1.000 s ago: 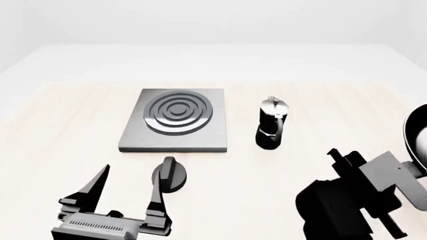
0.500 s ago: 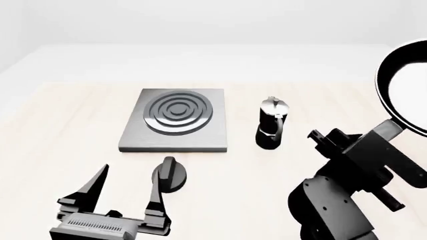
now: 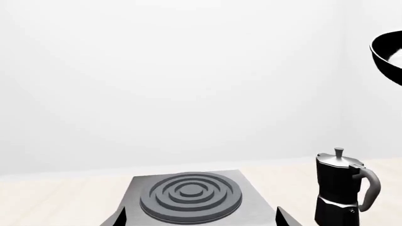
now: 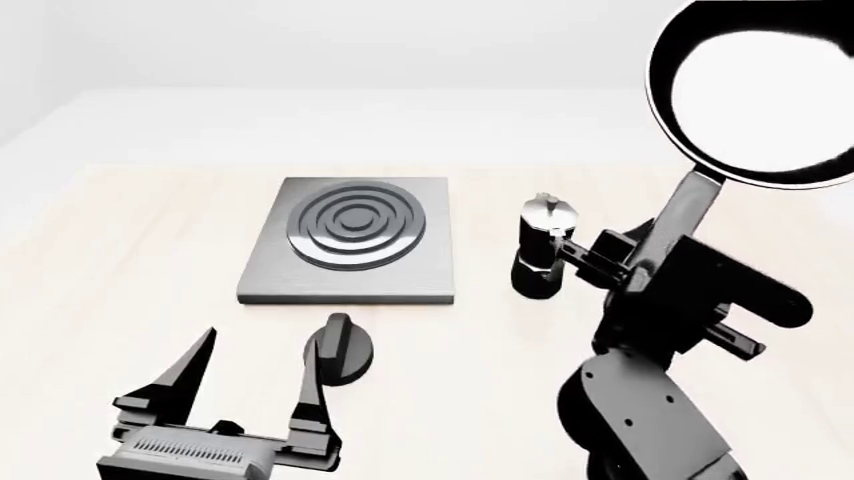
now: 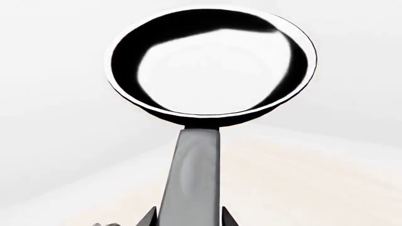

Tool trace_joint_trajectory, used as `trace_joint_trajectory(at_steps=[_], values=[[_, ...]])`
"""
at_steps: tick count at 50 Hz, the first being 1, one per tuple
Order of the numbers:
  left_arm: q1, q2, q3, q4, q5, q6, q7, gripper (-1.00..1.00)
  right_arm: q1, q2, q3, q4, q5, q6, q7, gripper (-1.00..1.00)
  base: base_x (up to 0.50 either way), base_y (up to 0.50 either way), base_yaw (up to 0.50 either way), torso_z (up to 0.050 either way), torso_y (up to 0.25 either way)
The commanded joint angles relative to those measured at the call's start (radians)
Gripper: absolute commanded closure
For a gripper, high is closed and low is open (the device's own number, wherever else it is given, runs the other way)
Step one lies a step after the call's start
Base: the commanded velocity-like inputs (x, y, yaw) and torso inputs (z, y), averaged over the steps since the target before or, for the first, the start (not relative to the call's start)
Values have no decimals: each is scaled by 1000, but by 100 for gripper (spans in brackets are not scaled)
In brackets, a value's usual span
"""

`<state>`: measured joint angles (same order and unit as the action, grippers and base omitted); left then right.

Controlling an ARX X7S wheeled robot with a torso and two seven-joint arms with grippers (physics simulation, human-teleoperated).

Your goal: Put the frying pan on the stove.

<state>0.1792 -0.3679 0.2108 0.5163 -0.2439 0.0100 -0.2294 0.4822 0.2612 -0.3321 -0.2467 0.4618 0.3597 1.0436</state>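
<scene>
Glossy black and mirror-shiny inside, the frying pan [image 4: 758, 92] is up in the air, well above the bench [image 4: 120, 250], held by its long handle in the right claw [image 4: 663, 262], which is clamped on the handle's lower end. In the right wrist view you can see the pan [image 5: 212, 66] tilted so its inside faces the camera, with the handle running down between the claw fingers [image 5: 148, 217]. The stove [image 4: 352, 238], that flat grey slab with dark rings, sits on the pale wood bench with nothing on it. The pan is off to the right of the stove and much higher, not touching it. A moka pot [image 4: 542, 259] with a silver lid stands upright just right of the stove, between it and the right arm. A small black knob [image 4: 339, 350] with an upright fin sits on the bench just in front of the stove's near edge. The left claw [image 4: 254, 385] hovers near that knob, in front of the stove, with its fingers spread apart and nothing between them. From the left wrist view, the stove [image 3: 188, 197] and moka pot [image 3: 342, 186] are both there, with the pan's edge [image 3: 386, 56] peeking in high above the pot.
</scene>
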Motion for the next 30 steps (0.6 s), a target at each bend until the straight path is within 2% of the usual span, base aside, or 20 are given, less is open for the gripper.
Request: trace_joint_trajectory(at_steps=[1, 13, 30], values=[[-3, -2, 3, -1, -1, 0, -4, -100, 41, 36, -62, -36, -30, -1, -94, 100, 0, 0, 0, 0, 0], [-6, -6, 6, -3, -4, 0, -6, -100, 69, 44, -124, 8, -20, -33, -211, 100, 0, 0, 0, 1, 2], [-5, -9, 10, -2, -4, 2, -12, -100, 151, 77, -214, 4, 24, 48, -357, 100, 0, 0, 0, 0, 2]])
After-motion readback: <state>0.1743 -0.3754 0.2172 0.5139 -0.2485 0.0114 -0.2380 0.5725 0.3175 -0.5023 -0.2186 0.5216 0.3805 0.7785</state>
